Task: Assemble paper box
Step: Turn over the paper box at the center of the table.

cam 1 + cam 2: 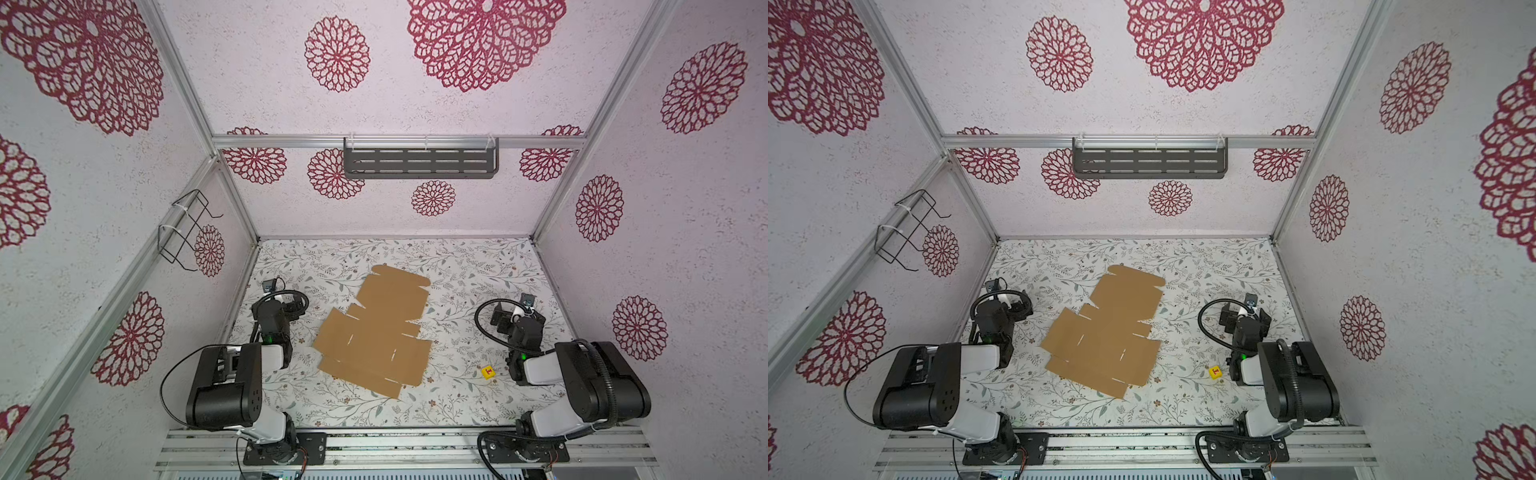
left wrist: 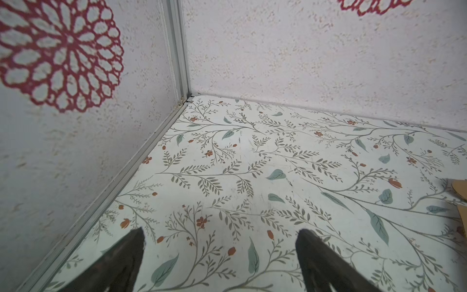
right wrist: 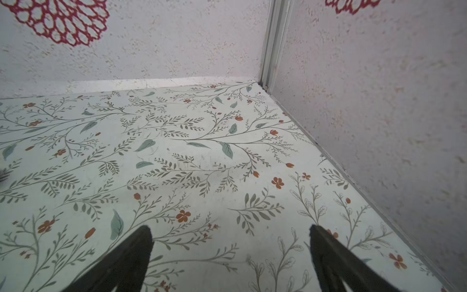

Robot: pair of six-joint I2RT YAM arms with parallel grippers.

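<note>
- A small yellow cube (image 1: 488,371) with a red mark sits on my table, toward the near right.
- The tabletop (image 1: 457,266) before me is pale, printed with leafy twigs and little orange flowers.
- A grey slotted shelf (image 1: 419,163) hangs from the crossbar (image 1: 291,141) on the far wall.
- A black wire rack (image 1: 185,230) is tied to the left wall's rail with white ties.
- The walls (image 1: 257,83) around me are pale and textured, with red flower medallions (image 1: 337,54).
</note>
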